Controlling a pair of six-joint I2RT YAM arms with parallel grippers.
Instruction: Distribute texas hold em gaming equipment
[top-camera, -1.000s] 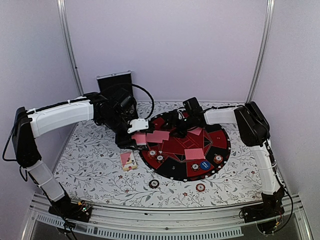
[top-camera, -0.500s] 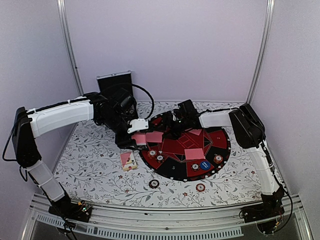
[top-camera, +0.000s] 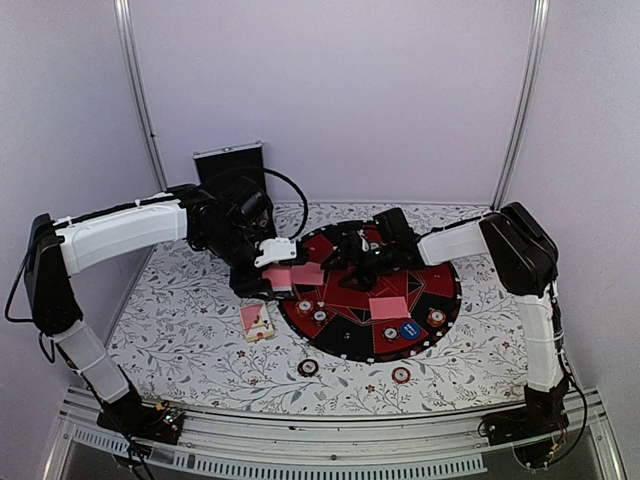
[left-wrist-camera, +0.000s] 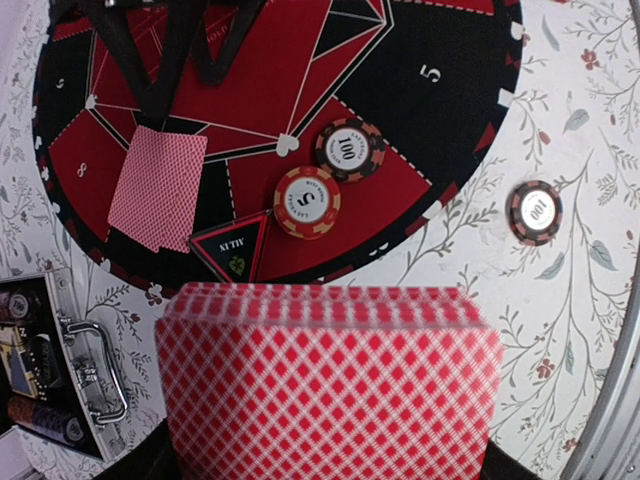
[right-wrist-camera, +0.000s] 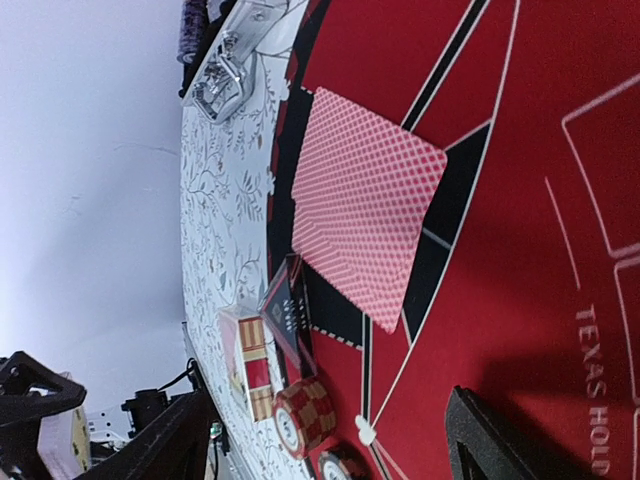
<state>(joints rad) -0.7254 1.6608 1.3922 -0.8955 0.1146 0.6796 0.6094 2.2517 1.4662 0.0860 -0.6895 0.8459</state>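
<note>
Jaws of the left gripper (left-wrist-camera: 325, 465) are clamped on a deck of pink-backed cards (left-wrist-camera: 330, 390), just short of the round felt mat (left-wrist-camera: 420, 60). Right gripper (right-wrist-camera: 330, 450) gapes wide over the mat, seemingly empty, with a face-down card (right-wrist-camera: 365, 200) ahead. Mat lettering reads "TEXAS HOLD". Ahead of the left jaws, black chip (left-wrist-camera: 349, 150) reads "100" and red chip (left-wrist-camera: 307, 201) "5".

Directly ahead of the left gripper (top-camera: 275, 276), the clamped deck (left-wrist-camera: 330, 390) is blurring out of focus, running off the lower edge and covering both fingers. To the gripper's left, the case (left-wrist-camera: 40, 345) is being cropped by the frame. The right gripper (right-wrist-camera: 328, 400) is showing only its fingers (right-wrist-camera: 485, 445) as stubs at the bottom edge. Between them, a chip (right-wrist-camera: 340, 465) is being cut short, as is the mat lettering (right-wrist-camera: 600, 390) to their right.
</note>
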